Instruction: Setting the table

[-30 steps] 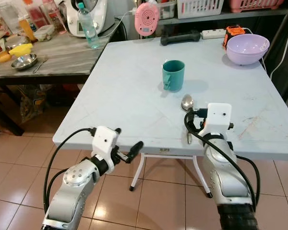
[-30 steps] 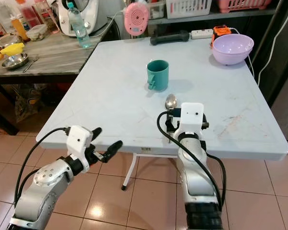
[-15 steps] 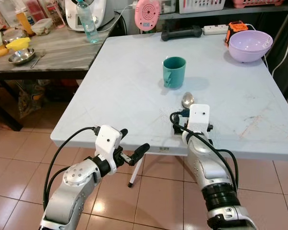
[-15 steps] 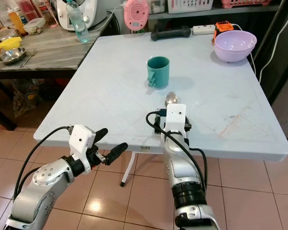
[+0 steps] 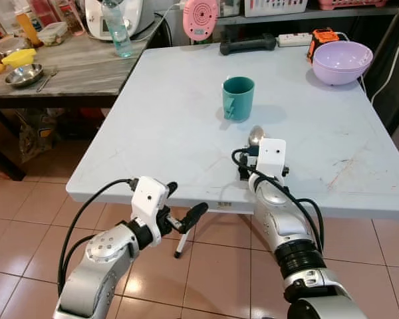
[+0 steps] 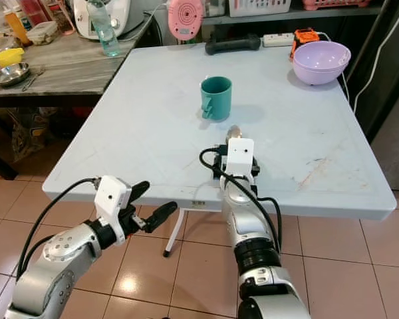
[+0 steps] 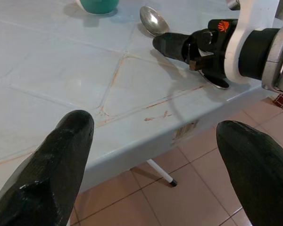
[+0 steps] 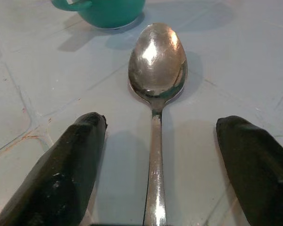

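— What have you got on the spoon?

— I see the shiny metal spoon [image 8: 156,80] lying flat on the pale grey worktop [image 5: 166,126], bowl end pointing at the teal ceramic mug [image 5: 239,98], handle running back toward the near edge. My right tool [image 8: 155,169] sits low over the handle with its two black fingers [image 8: 68,165] spread wide, one on each side of the spoon and touching neither side of it. From the head cameras only the spoon's bowl pokes out past the white wrist housing.

— And the mug?

— Upright, just beyond the spoon's bowl, its handle turned toward my left. Mug and spoon are close, but I see a gap between them.

— Your other arm?

— My left tool [image 5: 184,214] hangs in front of the worktop's near edge, a little above its surface, over the terracotta tiled floor [image 5: 213,266]. Its fingers [image 7: 52,165] are spread apart and hold nothing. Through its wrist camera I look across the worktop corner at the right arm and the spoon.

— Anything else on the worktop?

— A lilac plastic bowl [image 5: 340,63] at the far right corner, well apart from the mug. Along the far edge there is a black dumbbell-shaped object [image 5: 247,46], a white power strip [image 5: 294,40] and a pink round gadget [image 5: 201,18]. To my left stands a wooden side table [image 5: 73,66] with a clear water bottle [image 5: 118,30] and a small steel bowl [image 5: 24,74].
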{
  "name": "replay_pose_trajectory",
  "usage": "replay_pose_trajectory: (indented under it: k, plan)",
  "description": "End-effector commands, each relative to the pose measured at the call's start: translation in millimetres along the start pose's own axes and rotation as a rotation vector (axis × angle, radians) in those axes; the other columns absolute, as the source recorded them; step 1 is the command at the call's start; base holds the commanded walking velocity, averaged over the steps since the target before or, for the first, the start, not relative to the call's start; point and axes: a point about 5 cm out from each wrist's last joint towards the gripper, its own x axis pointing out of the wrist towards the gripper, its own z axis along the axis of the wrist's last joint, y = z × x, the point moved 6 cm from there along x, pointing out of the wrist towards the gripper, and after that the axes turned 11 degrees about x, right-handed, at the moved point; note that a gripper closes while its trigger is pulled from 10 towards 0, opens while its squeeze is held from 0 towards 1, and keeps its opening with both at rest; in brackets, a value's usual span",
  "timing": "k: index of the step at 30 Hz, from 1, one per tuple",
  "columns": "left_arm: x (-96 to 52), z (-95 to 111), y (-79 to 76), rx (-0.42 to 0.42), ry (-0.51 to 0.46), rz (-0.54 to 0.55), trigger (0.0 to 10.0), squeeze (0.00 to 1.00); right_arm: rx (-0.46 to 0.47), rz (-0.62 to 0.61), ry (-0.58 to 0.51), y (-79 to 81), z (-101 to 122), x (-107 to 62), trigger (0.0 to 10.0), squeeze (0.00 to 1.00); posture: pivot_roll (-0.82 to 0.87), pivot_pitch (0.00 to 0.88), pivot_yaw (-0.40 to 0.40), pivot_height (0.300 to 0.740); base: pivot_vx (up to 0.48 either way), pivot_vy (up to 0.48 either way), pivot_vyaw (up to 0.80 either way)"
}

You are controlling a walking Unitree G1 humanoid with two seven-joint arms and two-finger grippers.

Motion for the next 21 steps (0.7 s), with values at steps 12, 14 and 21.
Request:
replay_pose_trajectory:
  k: [12, 14, 21]
  plan:
    - [8.5, 28, -9.2, -0.028, -0.074, -0.084, 10.0, 0.00, 0.024, 0.008, 0.086, 4.5, -20, 0.0, 0.0, 0.00, -0.09, 0.137, 0.137, 0.740, 0.000, 0.000, 0.00]
    - [8.4, 28, -10.2, -0.030, -0.074, -0.085, 10.0, 0.00, 0.025, 0.003, 0.089, 2.7, -22, -0.4, 0.0, 0.00, -0.09, 0.133, 0.137, 0.740, 0.000, 0.000, 0.00]
    - [5.5, 21, -15.9, -0.040, -0.056, -0.094, 10.0, 0.00, 0.040, -0.011, 0.129, -4.1, -33, -2.4, 0.0, 0.00, -0.09, 0.130, 0.139, 0.740, 0.000, 0.000, 0.00]
